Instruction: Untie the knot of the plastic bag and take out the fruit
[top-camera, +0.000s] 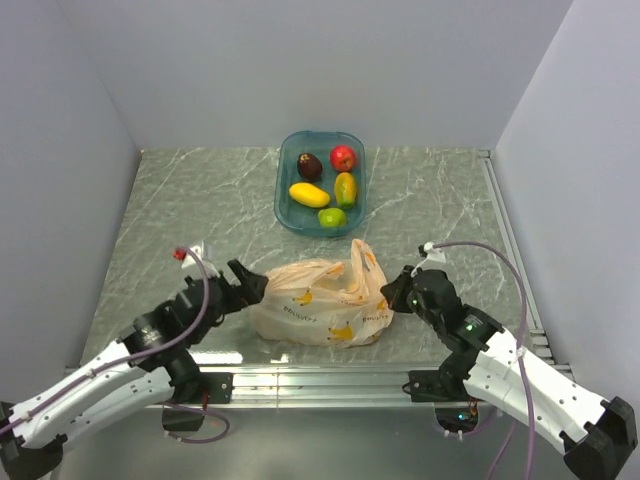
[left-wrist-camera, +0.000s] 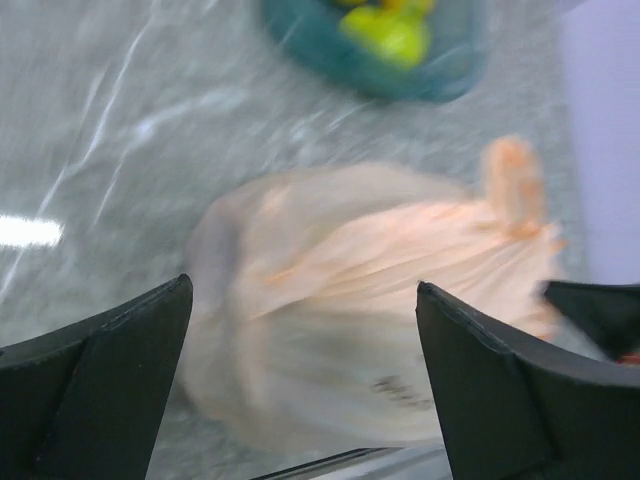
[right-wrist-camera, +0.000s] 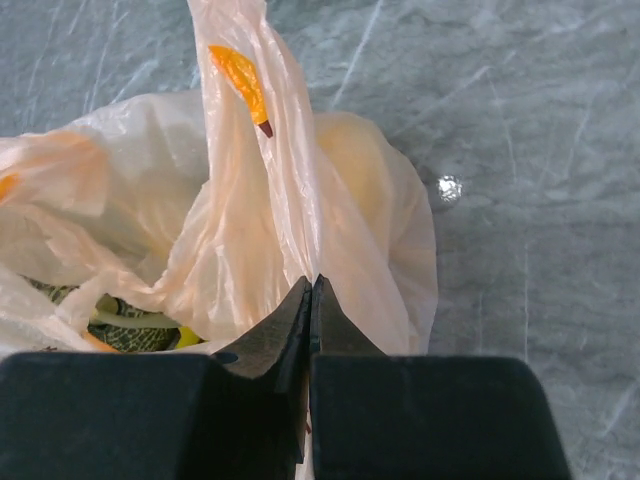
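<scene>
- The plastic bag (top-camera: 320, 305) lies at the front middle of the table (top-camera: 180, 200), between the two arms, so both can reach it.
- On the left, the left gripper (top-camera: 250, 282) is spread wide just beside the bag's end. It holds nothing and looks ready to grab.
- Behind the bag sits a blue tub (top-camera: 280, 190) with some fruit (top-camera: 309, 194) in it, likely the place for what comes out.
- On the right, the right gripper (right-wrist-camera: 311, 285) is pressed together, pinching a fold of the bag below its upright handle (right-wrist-camera: 240, 150), likely to pull it open. A green melon (right-wrist-camera: 120, 325) shows through the plastic.
</scene>
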